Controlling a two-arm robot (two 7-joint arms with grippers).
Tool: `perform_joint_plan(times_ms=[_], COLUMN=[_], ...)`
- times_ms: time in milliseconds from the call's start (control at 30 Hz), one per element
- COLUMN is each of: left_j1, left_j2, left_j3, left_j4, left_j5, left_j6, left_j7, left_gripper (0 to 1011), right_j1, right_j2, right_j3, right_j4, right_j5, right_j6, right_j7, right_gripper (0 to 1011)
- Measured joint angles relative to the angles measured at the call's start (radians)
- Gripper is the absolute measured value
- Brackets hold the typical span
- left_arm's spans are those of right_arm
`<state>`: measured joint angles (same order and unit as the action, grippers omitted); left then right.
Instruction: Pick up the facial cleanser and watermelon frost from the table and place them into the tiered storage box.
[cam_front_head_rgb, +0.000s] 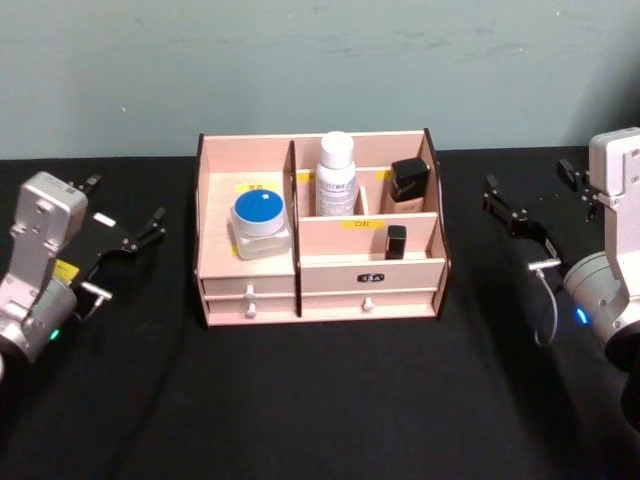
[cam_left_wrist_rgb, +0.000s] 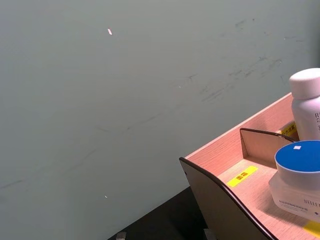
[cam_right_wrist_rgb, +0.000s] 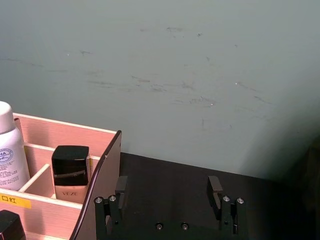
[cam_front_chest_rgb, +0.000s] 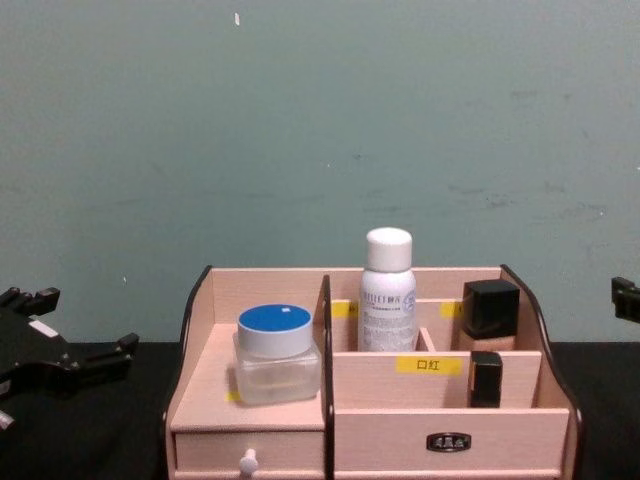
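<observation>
both task items seated in the organiser, hands clear at either side

the tiered storage box (cam_front_head_rgb: 320, 285) stands at the middle of the black tabletop (cam_front_head_rgb: 320, 400), against the pale green wall (cam_front_head_rgb: 320, 60). the watermelon frost (cam_front_head_rgb: 260, 225), a frosted jar with a blue lid, sits upright in the wide left compartment, on the flat shelf above the left drawer. the facial cleanser (cam_front_head_rgb: 337, 175), a white bottle with a rounded cap, stands upright in the far compartment just right of the central divider. a black-capped cosmetic bottle (cam_front_head_rgb: 408, 187) occupies the far right compartment, and a small black item (cam_front_head_rgb: 396, 241) stands in the nearer right compartment just right of a yellow label. two small white-knobbed drawers line the box's near face.

the left hand (cam_front_head_rgb: 128, 236) hovers over the tabletop well to the left of the box, its fingers spread and holding nothing. the right hand (cam_front_head_rgb: 520, 212) hovers well to the right of the box; in the right wrist view its two fingers (cam_right_wrist_rgb: 121, 186) stand spread apart with bare tabletop between them, beside the box's dark right wall.
</observation>
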<state>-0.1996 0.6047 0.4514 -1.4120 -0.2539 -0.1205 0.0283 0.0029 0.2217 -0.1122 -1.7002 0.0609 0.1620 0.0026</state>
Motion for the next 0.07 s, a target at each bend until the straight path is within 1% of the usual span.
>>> perform_joint_plan(times_ms=[67], left_j1=[0.000], left_j2=[0.000], left_j3=[0.000], left_j4=[0.000], left_j5=[0.000], left_j6=[0.000], left_j7=[0.000], left_gripper=[1001], right_j1=[0.000], right_j2=[0.000], right_j3=[0.000], right_j4=[0.000], right_j5=[0.000], right_j6=[0.000], right_j7=[0.000], right_gripper=[1002])
